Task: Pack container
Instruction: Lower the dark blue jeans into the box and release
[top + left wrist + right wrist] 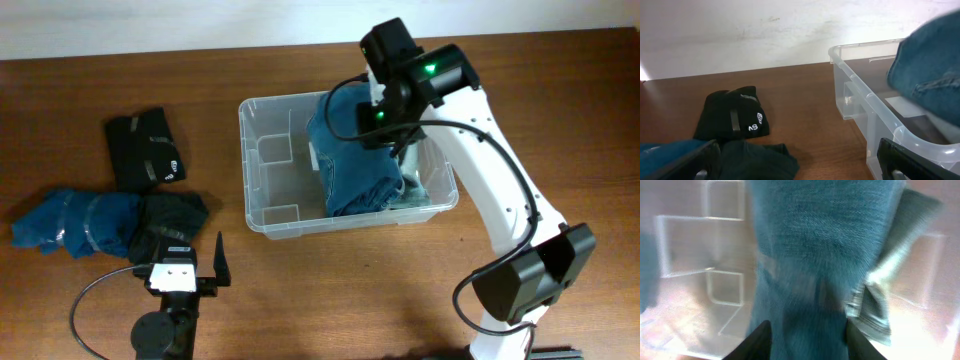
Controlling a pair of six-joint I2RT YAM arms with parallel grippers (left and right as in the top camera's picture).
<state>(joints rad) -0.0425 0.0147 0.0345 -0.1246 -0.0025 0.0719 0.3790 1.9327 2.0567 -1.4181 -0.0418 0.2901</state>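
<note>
The container [250,170] is a clear plastic bin at the table's middle; it also shows in the left wrist view [860,85] and the right wrist view [690,245]. A pair of blue jeans [355,150] fills its right half and rises to my right gripper [380,105]. In the right wrist view the gripper [807,340] has its fingers on either side of a thick wad of the denim [815,255], part open around it. My left gripper [185,262] is open and empty near the front left, low over the table [800,165].
A folded black garment [145,148] lies left of the bin. A blue garment [75,222] and a black one [170,220] lie in front of it, by the left gripper. A pale grey-green cloth [420,192] lies under the jeans in the bin.
</note>
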